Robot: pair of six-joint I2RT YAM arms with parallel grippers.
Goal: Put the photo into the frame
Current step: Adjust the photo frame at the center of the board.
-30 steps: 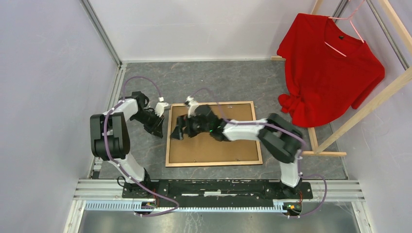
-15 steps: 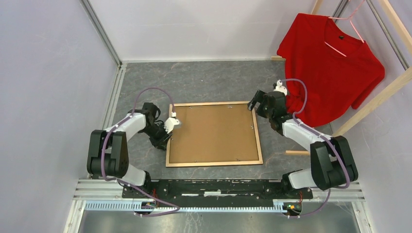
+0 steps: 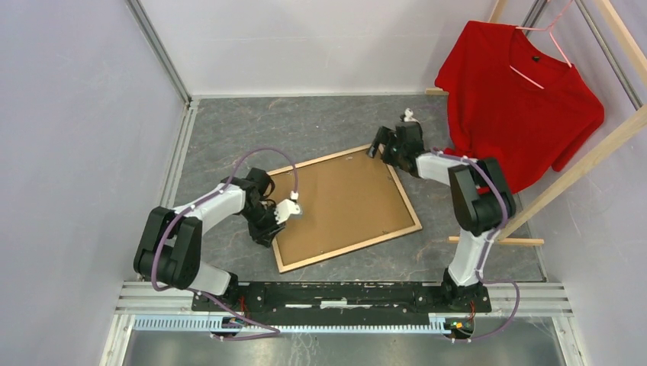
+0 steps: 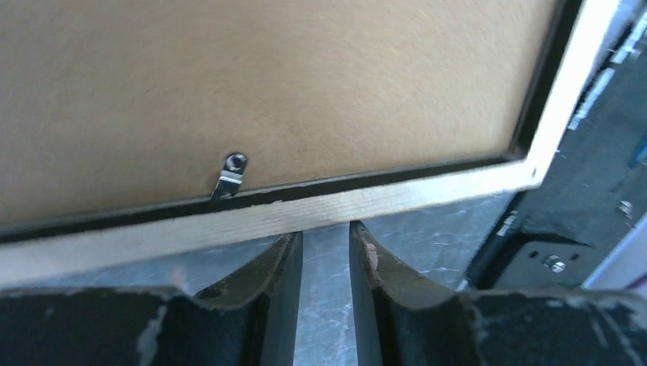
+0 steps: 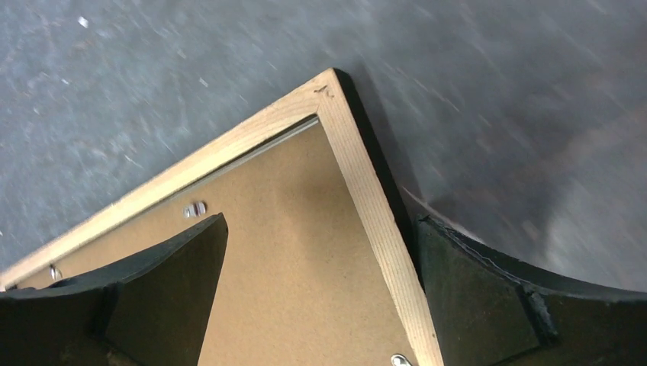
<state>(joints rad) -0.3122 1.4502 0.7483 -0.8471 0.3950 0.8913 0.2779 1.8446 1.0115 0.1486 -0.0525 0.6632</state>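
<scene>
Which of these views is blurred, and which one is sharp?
Right wrist: the frame corner is crisp, the table beside it streaked. Left wrist: fairly sharp in the middle, smeared at the right edge. Top external: sharp, evenly lit.

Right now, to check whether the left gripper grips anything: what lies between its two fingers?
Only bare grey table, in the left wrist view. The fingers of the left gripper hold nothing; the frame lies just past their tips.

Top view: fixed overhead, set behind the arm bases, looking down on the whole table (image 3: 229, 122).
Left wrist view: very close and low, facing the left rail of the frame (image 4: 305, 217).
Right wrist view: close, angled down on the frame's far corner.
Shared by all three: the frame.
</scene>
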